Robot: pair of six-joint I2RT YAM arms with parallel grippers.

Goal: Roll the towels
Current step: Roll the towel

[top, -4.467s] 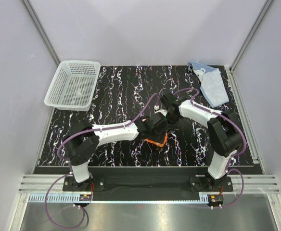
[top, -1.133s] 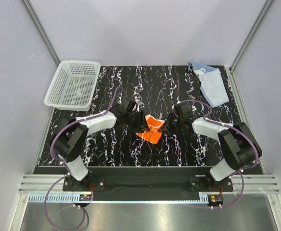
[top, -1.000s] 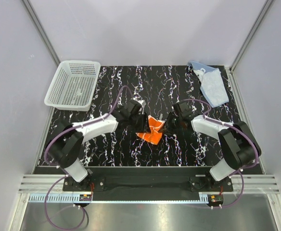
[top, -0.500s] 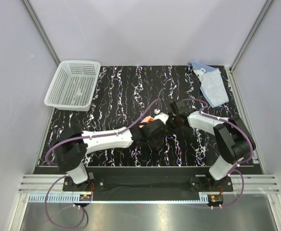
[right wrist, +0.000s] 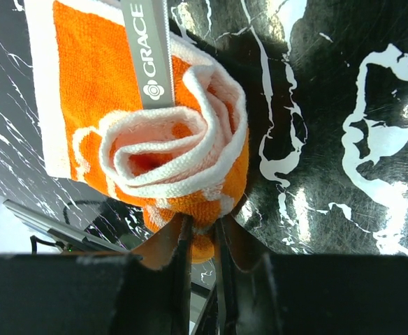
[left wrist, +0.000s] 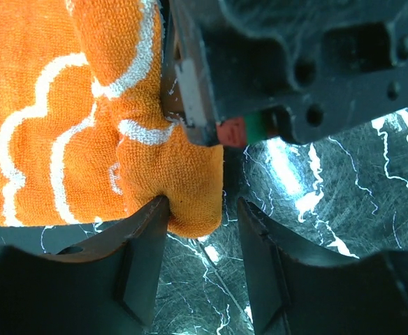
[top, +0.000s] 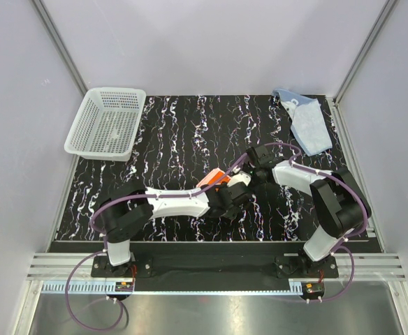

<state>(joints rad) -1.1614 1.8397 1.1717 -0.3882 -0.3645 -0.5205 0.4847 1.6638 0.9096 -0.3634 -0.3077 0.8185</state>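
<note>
Half done at best: clamps right tool [right wrist: 202, 234] on part-rolled orange towel [right wrist: 169, 160], holds left tool [left wrist: 202, 206] apart beside it, leaves blue towel [top: 309, 125] crumpled.

Overhead, the left arm [top: 176, 202] and right arm [top: 296, 174] are covering most of the orange towel [top: 209, 181] at centre frame and hiding both sets of fingers. In the left wrist view the towel is running off the top and left edges. In the right wrist view it is running off the top, its lower fold hiding between the right gripper's [right wrist: 201, 244] fingers. The dark speck [top: 277, 102] beside the blue towel [top: 309, 129], upper right overhead, is showing too small to identify.
</note>
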